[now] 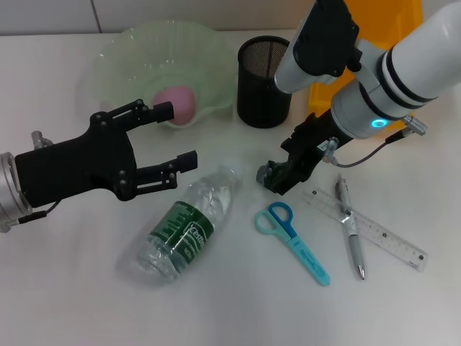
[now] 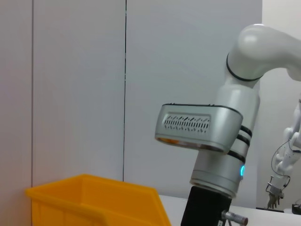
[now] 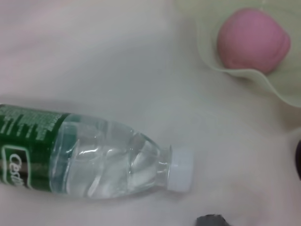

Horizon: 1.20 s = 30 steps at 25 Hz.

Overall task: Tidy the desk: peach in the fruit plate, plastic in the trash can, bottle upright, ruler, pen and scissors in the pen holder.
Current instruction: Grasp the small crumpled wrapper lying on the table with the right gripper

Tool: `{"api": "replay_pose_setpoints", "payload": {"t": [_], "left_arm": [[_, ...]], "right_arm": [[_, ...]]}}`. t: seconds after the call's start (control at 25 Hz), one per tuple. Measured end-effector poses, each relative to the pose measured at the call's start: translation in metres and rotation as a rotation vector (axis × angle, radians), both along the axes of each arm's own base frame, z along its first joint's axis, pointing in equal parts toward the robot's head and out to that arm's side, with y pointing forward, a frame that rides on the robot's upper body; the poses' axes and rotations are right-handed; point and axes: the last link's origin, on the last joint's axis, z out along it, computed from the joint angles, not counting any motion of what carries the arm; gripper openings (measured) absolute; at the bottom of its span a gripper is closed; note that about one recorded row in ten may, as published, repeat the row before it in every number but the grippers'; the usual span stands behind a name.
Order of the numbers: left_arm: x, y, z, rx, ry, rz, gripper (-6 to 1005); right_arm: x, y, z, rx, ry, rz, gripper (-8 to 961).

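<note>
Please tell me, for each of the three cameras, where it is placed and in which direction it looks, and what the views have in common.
Head: above the desk, looking down; left gripper open above the lying bottle, right gripper near the scissors.
Left wrist: faces sideways; sees the right arm, yellow bin, wall.
Right wrist: looks down at the bottle and the peach in the fruit plate.
Shared: head and right wrist both show bottle and peach.

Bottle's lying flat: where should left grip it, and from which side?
Probably the labelled mid-body of the bottle, from above, fingers spanning its width. It lies on its side, cap toward the fruit plate; the body is the widest, straightest part. The left gripper is open just beside it.
</note>
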Motion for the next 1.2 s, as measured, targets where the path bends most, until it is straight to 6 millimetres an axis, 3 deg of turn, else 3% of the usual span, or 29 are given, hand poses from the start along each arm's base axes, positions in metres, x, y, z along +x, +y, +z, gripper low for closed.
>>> {"api": "replay_pose_setpoints", "payload": {"t": [0.72,0.92,1.2], "left_arm": [[-0.001,-0.001,0.0,0.0,0.0,0.002,826],[-0.001,0.0,0.0,0.001,0.0,0.001,826],[-0.001,0.0,0.0,0.001,0.001,0.001,825]], "right_arm": [[0.013,0.008,-0.017,0.032,0.002,-0.036,794],[0.012,0.008,-0.02,0.032,0.017,-0.04,607],[0.012,0.008,-0.019,0.036,0.023,-0.043,444]]}}
